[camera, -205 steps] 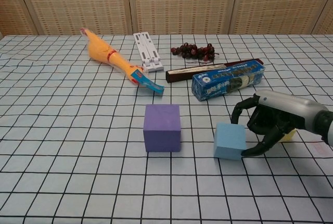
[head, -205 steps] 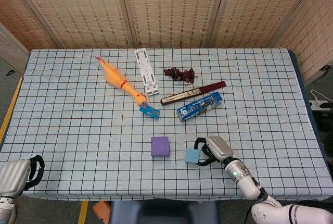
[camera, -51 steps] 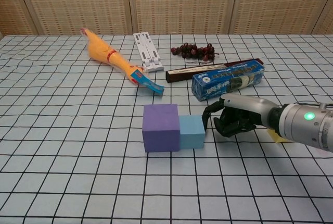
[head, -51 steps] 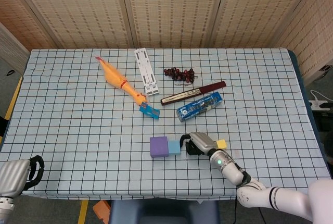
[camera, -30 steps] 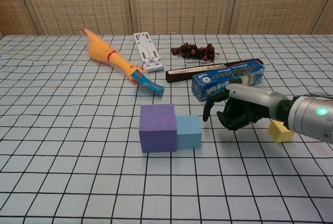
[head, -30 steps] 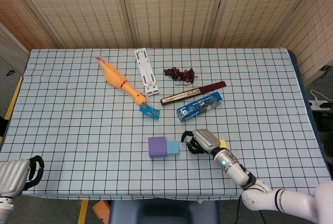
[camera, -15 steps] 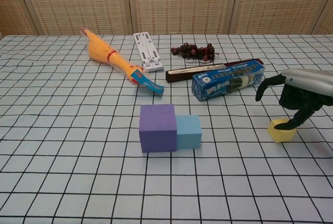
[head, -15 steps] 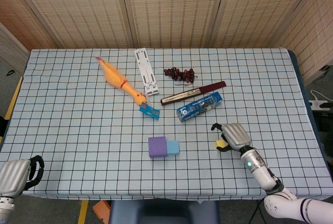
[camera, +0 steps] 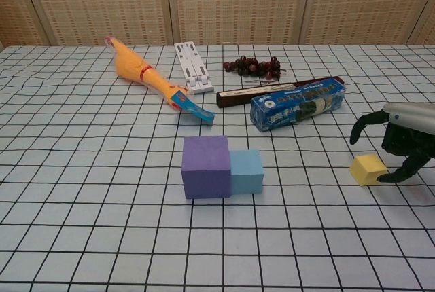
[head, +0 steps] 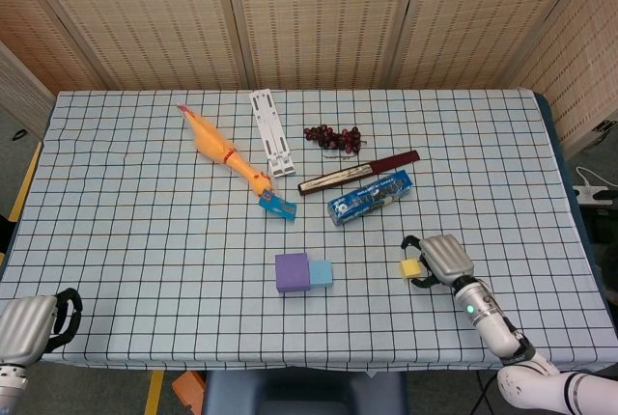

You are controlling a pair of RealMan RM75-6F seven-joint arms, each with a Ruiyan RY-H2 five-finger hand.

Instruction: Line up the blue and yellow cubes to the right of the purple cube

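On a checkered surface (head: 145,241), a blue cube (head: 321,273) sits touching the right side of a purple cube (head: 293,272). Well apart to the right, a yellow cube (camera: 368,170) rests on the cloth. The right hand (camera: 402,146) curves its fingers (camera: 358,128) loosely around it, spread and not gripping. The left hand (head: 34,323) rests at the near left edge, fingers curled in, holding nothing.
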